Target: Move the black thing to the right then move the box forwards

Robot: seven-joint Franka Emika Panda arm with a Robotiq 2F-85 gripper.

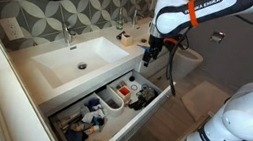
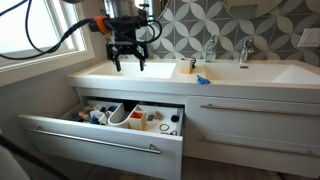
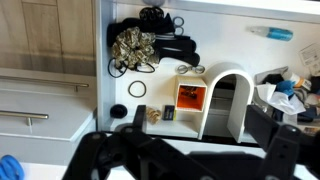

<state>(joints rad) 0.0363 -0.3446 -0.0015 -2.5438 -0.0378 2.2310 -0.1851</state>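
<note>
The Robotiq end effector [image 2: 128, 63], fingers spread and holding nothing, hovered over the white vanity counter [image 2: 160, 78] and its open white drawer [image 2: 100, 140]. The black tangle of hair clips and ties [image 3: 172, 47] lay below it at the drawer's right end, toward the near front edge. The small orange box [image 3: 190, 97] sat just farther back. The tangle's long axis could not be told.
</note>
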